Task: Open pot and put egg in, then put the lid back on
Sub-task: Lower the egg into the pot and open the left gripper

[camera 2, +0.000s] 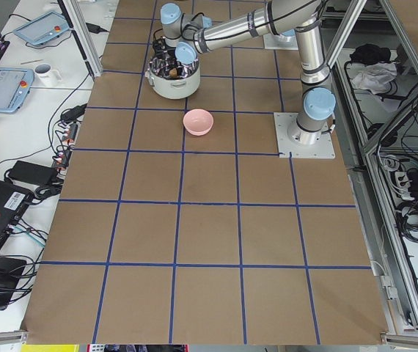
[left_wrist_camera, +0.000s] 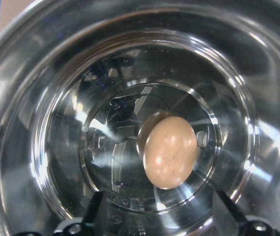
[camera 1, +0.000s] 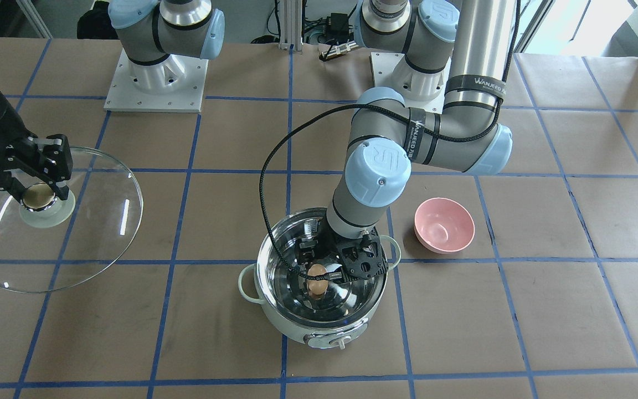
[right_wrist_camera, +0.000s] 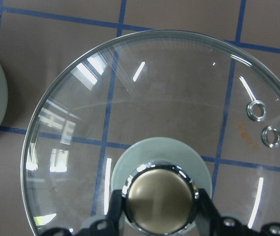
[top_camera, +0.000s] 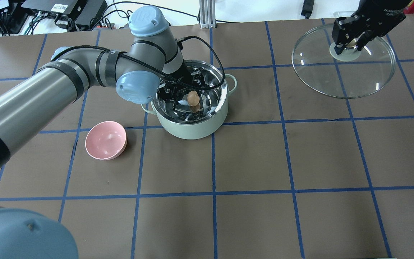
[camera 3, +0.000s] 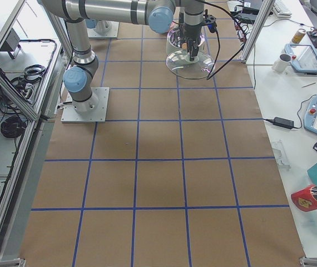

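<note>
The pale green pot (camera 1: 319, 331) stands open at the table's middle and also shows in the overhead view (top_camera: 192, 129). The brown egg (camera 1: 317, 284) lies on its shiny steel bottom, seen too in the overhead view (top_camera: 193, 98) and the left wrist view (left_wrist_camera: 170, 152). My left gripper (left_wrist_camera: 157, 219) is down inside the pot, open, its fingers wide apart on the near side of the egg and not touching it. My right gripper (right_wrist_camera: 159, 216) is shut on the beige-gold knob (right_wrist_camera: 159, 199) of the glass lid (camera 1: 97, 221) (top_camera: 336, 75) and holds the lid off to the side, away from the pot.
A small empty pink bowl (camera 1: 443, 224) sits on the table beside the pot, on my left side (top_camera: 105, 140). Brown paper with blue tape lines covers the table. The two arm bases stand at the robot's edge.
</note>
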`<state>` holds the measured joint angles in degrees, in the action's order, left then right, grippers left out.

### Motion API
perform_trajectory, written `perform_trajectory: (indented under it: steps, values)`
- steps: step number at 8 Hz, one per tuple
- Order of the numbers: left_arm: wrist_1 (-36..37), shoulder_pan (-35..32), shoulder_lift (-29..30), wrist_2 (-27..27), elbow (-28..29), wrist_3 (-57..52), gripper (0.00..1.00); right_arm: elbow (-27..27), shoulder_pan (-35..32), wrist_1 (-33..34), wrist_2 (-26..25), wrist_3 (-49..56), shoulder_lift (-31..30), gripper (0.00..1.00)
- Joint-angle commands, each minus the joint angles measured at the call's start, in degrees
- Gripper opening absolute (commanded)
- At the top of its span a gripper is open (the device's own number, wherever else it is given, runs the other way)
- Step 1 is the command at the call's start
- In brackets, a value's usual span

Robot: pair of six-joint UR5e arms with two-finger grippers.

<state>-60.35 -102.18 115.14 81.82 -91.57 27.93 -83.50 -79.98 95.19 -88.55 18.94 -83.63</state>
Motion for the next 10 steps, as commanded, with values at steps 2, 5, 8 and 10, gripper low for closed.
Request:
perform_trajectory:
  steps: [2,5,8,10]
  values:
    - [-10.37,-0.04,-10.51,0.63,0.60,-0.68,1.00,0.35,-1.74,0.17,0.57,-5.71,-1.71,0.00]
    - [-28.43,-0.21,-21.06,3.07,0.96,-3.58,1.00,1.14,-13.06,3.66,3.37,-23.79,0.30,0.00]
    - [-35.35,-0.04,-26.09,3.08,1.13,-9.19,1.00,1.14,-20.63,9.91,4.78,-35.34,4.87,0.00]
    - [-35.36,1.88,-26.54,4.22,1.22,-17.59,1.00,1.14,-23.97,12.73,4.88,-40.78,7.07,0.00]
